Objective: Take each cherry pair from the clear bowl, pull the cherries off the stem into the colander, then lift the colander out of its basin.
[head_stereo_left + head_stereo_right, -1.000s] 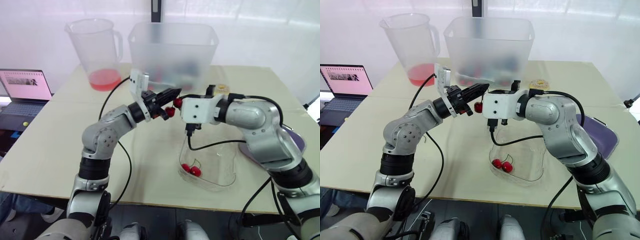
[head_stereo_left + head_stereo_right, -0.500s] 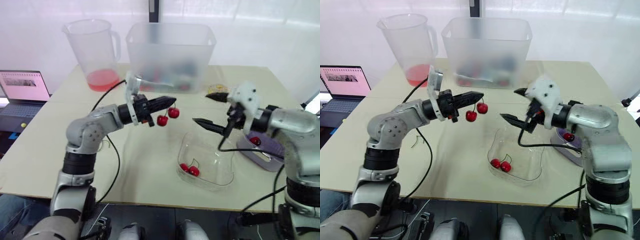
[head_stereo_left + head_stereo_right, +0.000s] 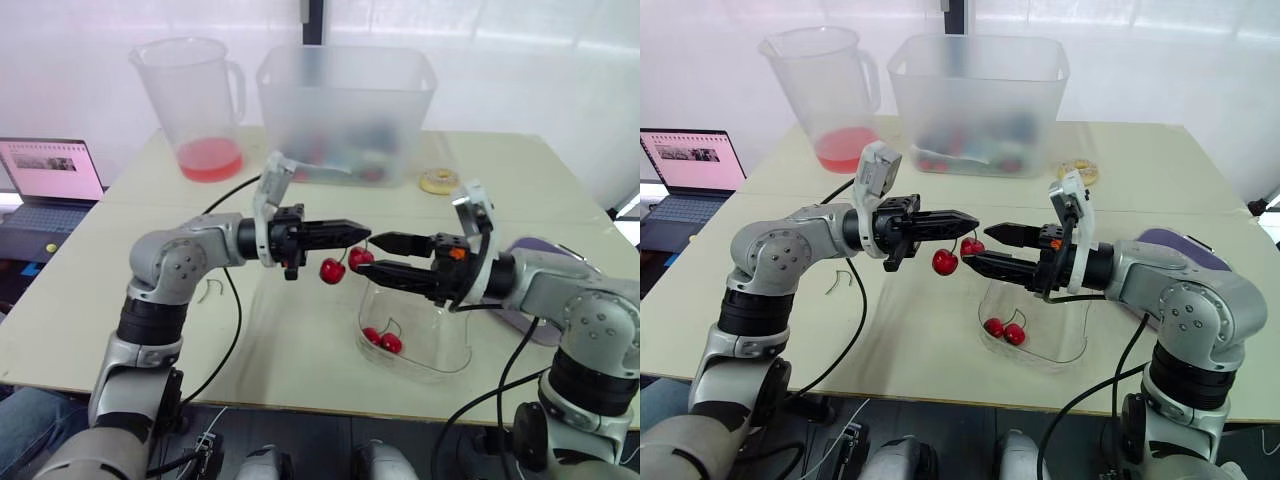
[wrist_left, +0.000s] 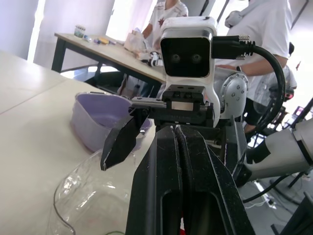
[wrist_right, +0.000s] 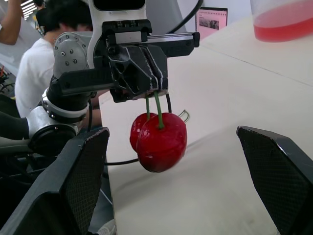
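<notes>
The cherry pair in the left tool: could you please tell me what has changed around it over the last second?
The right tool swung away toward the colander, then came back open, flanking the cherry pair. The left tool dipped and levelled out, staying shut on that pair. The clear bowl and its two cherries stayed put.

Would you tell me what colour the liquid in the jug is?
The liquid is pinkish red; the left eye view shows it best.

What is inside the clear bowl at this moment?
One cherry pair with its stems lies at the bottom of the bowl. The right end effector crosses in front of the far rim, so anything there is covered.
</notes>
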Available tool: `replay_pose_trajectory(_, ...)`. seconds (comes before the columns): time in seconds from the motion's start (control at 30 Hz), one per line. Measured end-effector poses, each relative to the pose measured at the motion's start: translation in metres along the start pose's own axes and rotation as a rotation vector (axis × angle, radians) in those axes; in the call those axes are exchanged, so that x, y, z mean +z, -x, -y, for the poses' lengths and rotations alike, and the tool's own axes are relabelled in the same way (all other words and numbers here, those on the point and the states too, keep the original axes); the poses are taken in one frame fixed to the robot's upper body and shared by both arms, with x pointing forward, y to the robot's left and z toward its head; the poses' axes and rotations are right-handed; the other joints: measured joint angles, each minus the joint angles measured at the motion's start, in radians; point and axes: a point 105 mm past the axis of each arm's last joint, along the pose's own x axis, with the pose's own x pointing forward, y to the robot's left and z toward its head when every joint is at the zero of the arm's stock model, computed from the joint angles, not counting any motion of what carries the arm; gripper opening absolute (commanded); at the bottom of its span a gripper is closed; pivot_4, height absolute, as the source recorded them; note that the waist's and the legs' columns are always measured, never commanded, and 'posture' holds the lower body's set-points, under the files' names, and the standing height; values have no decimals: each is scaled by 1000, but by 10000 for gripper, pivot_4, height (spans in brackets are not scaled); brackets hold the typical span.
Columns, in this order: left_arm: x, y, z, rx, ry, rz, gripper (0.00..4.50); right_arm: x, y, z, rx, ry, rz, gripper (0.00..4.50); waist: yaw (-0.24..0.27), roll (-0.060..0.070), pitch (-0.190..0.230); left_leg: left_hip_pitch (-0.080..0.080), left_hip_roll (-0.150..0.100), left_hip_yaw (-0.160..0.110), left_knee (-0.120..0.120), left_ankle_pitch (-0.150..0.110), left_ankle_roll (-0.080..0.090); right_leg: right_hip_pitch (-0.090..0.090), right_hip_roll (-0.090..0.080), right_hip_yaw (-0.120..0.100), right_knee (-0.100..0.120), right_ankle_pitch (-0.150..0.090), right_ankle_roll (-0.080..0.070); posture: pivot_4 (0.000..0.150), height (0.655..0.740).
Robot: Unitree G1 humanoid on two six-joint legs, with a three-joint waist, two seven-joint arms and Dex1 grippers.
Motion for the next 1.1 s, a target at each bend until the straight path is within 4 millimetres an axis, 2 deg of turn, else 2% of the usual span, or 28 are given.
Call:
replay_pose_trajectory(0.03,0,-2,1,-7,5,8,0,-1,-2,-1,4,-2,-2,44626,0,0,0,0,0,0,0,0,0,0,0,0,0,0,0,1500,7078)
replay_pose_trajectory(0.07,0,-3,1,-12,8,13,0,-1,-4,-2,11,-6,1,42004,0,0,0,0,0,0,0,0,0,0,0,0,0,0,0,1500,7078)
replay_pose_trajectory(0.17,1,-6,3,-19,5,21,0,-1,-9,-4,26,-25,20,31871,0,0,0,0,0,0,0,0,0,0,0,0,0,0,0,1500,7078)
replay_pose_trajectory(0.2,1,-6,3,-17,4,22,0,-1,-9,-4,26,-27,24,26986,0,0,0,0,0,0,0,0,0,0,0,0,0,0,0,1500,7078)
replay_pose_trajectory(0.47,4,-5,1,5,-6,33,0,2,-11,-8,46,-50,50,26986,0,0,0,0,0,0,0,0,0,0,0,0,0,0,0,1500,7078)
replay_pose_trajectory(0.57,5,-5,1,7,-16,43,0,2,-11,-8,51,-69,50,19284,1,0,0,0,0,0,0,0,0,0,0,0,0,0,0,1500,7078)
replay_pose_trajectory(0.63,5,-5,1,7,-15,45,0,2,-11,-6,34,-75,44,10647,1,0,0,0,0,0,0,0,0,0,0,0,0,0,0,1500,7078)
replay_pose_trajectory(0.67,5,-6,1,8,-15,46,0,2,-10,-4,25,-78,44,8085,1,0,0,0,0,0,0,0,0,0,0,0,0,0,0,1500,7078)
replay_pose_trajectory(0.97,5,-6,1,15,-17,45,0,1,-7,-1,7,-82,42,8085,2,0,0,0,0,0,0,0,0,0,0,0,-1,0,0,1500,7078)
replay_pose_trajectory(1.1,4,-6,1,13,-13,39,0,-10,-3,-1,6,-89,-9,8085,2,0,0,0,0,0,0,0,0,0,0,0,-1,0,0,1500,7078)
